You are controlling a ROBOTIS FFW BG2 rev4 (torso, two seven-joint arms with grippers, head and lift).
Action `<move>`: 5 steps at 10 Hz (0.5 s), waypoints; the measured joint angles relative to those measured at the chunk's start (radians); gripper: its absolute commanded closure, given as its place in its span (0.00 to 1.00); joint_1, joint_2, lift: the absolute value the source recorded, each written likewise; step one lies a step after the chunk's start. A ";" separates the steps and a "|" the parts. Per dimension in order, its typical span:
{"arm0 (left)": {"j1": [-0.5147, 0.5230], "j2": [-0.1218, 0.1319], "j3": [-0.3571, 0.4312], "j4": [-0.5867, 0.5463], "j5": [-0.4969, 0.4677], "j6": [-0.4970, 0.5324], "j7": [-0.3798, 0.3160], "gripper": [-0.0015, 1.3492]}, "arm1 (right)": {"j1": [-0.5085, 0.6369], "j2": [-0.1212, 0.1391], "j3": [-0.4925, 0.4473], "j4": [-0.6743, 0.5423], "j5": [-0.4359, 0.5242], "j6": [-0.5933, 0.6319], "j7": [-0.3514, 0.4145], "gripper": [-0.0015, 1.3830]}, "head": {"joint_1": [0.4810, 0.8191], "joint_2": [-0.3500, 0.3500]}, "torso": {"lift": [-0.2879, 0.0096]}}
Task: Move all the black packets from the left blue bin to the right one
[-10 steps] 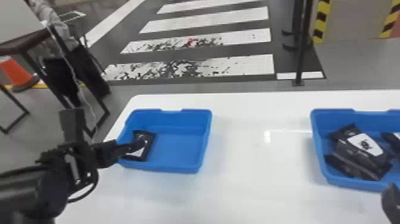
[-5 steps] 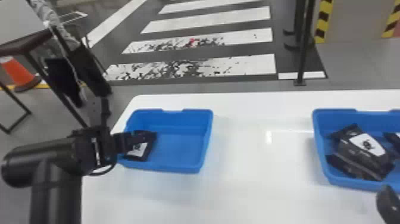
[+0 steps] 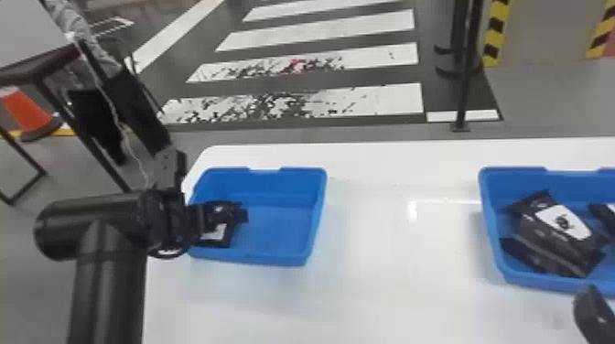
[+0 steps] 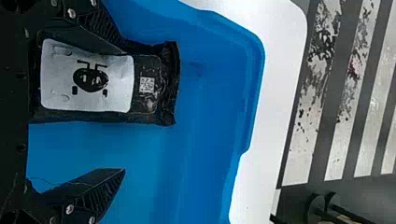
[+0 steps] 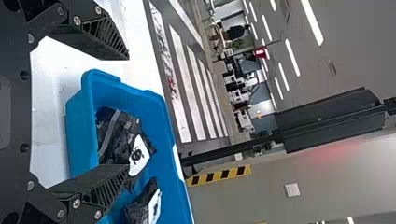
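Left hand (image 3: 241, 214) moved right, wide open, empty, black packet (image 4: 88, 81) mostly between its fingers.

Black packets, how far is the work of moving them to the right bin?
Several packets lie in the right blue bin, so most looks done. Nothing is clamped: the left gripper is open at one black packet in the left blue bin. That packet seems left to move.

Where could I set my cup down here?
The widest bare patch is the white table between the left bin and the right bin; the left bin's right half is bare too. Crowded: its left side, with a packet and the left end effector, and the right bin, with several packets.
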 measured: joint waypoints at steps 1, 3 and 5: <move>-0.007 0.000 -0.005 0.006 -0.014 0.031 0.000 0.23 | 0.000 0.000 0.000 0.002 -0.003 0.001 0.001 0.16 | 0.63 0.92 | 0.35; -0.020 0.004 -0.012 0.024 -0.031 0.091 0.002 0.67 | -0.003 0.000 0.000 0.006 -0.007 0.003 0.001 0.16 | 0.63 0.93 | 0.35; -0.018 0.010 -0.019 0.033 -0.030 0.100 -0.001 0.89 | -0.007 0.000 0.000 0.011 -0.015 0.007 0.006 0.16 | 0.63 0.93 | 0.35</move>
